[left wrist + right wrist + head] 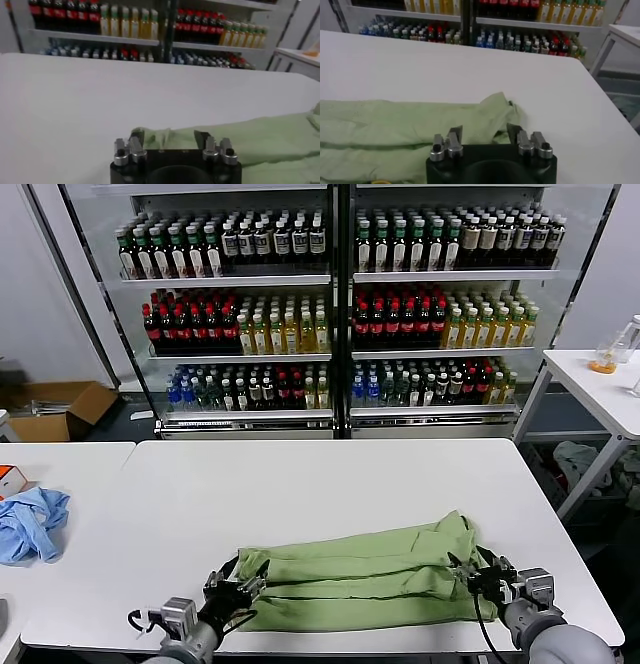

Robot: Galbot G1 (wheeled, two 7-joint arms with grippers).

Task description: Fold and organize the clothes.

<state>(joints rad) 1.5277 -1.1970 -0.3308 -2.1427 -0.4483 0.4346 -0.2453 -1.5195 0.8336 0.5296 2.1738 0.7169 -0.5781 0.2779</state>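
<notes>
The clothes are one light green shirt, folded into a long narrow band across the front of the white table. My left gripper is at the band's left end. In the left wrist view the left gripper stands open, its fingers spread wide over the edge of the green cloth. My right gripper is at the band's right end. The right wrist view shows the right gripper open too, with the shirt lying loose under and beyond its fingers.
A crumpled light blue garment and an orange box lie on the table at far left. A drinks cooler full of bottles stands behind the table. A second white table is at the right. Both grippers are close to the table's front edge.
</notes>
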